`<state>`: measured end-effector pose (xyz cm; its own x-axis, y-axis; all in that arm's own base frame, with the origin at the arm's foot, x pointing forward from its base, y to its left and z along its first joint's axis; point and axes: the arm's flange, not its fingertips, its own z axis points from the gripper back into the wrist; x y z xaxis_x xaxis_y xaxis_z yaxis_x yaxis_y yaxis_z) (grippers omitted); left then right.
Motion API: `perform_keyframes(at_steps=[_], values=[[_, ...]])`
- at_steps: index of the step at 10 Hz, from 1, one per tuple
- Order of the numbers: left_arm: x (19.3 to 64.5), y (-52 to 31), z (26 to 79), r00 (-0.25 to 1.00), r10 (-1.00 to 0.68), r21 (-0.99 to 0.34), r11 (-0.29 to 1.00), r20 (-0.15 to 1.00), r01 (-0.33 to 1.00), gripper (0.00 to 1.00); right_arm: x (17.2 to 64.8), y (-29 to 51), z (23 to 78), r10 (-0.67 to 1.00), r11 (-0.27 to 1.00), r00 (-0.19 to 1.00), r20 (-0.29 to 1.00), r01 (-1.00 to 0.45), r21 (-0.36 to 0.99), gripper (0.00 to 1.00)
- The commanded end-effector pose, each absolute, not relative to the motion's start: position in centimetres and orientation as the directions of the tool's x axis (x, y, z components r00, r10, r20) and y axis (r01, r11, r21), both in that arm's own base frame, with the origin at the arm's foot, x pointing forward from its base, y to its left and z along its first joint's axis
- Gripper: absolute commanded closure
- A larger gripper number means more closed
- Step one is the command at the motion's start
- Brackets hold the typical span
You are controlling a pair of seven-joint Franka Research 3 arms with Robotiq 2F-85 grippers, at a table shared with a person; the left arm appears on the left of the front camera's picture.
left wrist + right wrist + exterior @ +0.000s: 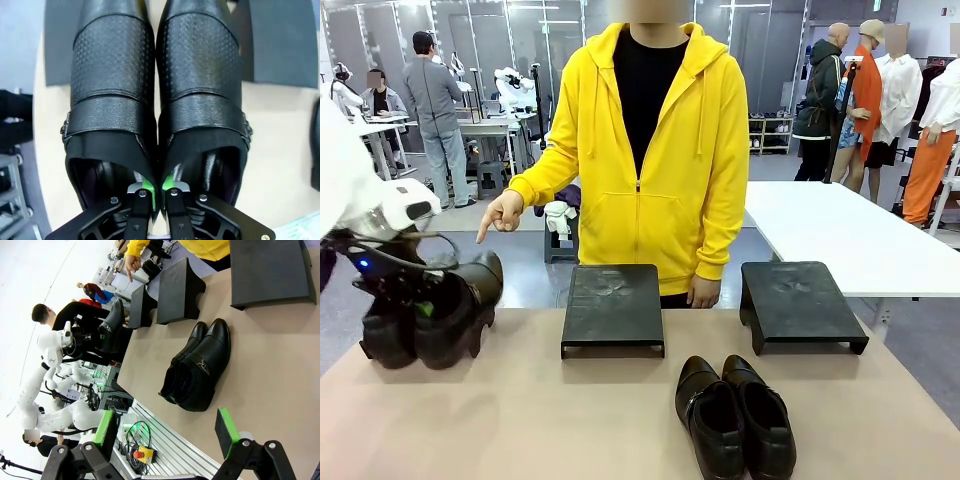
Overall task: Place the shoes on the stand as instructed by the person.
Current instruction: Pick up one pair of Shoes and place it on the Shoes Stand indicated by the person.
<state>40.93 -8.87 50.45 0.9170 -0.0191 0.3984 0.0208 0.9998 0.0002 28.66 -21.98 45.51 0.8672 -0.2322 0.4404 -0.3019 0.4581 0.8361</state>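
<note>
The wrist view is showing the left gripper pinching the inner walls of a glossy black leather shoe pair, left of the flat black stand. The right gripper is gaping toward the second pair.

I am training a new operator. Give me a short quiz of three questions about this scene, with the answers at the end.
1. True or false: the left gripper is shut on one pair of shoes.
2. Where is the other pair? A: on top of a stand. B: on the table, on the robot's side of the stands. C: in the person's hands.
3. In one word, how do the jaws of the right gripper stand?
Key: 1 true; 2 B; 3 open.
</note>
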Motion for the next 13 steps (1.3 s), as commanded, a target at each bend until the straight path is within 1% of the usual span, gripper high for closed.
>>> perform_keyframes(at_steps=[1,3,5,7,10,13], values=[[44.5,-6.7,51.2,0.866,-0.066,0.036,0.998,0.496,0.056,0.93,28.7,-22.1,45.7,-0.23,0.452,0.863,0.45,-0.314,0.835,0.0],[46.9,-3.9,51.8,0.829,-0.102,0.041,0.995,0.549,0.096,0.93,28.7,-22.1,45.7,-0.23,0.452,0.863,0.45,-0.314,0.835,0.0],[49.1,-2.0,51.3,0.811,-0.139,0.063,0.99,0.568,0.125,0.93,28.7,-22.1,45.7,-0.23,0.452,0.863,0.45,-0.314,0.835,0.0],[50.6,-0.7,50.6,0.827,-0.139,0.049,0.99,0.545,0.134,0.93,28.7,-22.1,45.7,-0.23,0.452,0.863,0.45,-0.314,0.835,0.0],[52.5,0.6,49.2,0.827,-0.131,0.033,0.99,0.546,0.135,0.93,28.7,-22.1,45.7,-0.23,0.452,0.863,0.45,-0.314,0.835,0.0],[54.3,1.0,47.3,0.832,-0.123,0.053,0.992,0.542,0.112,0.93,28.7,-22.1,45.7,-0.23,0.452,0.863,0.45,-0.314,0.835,0.0]])
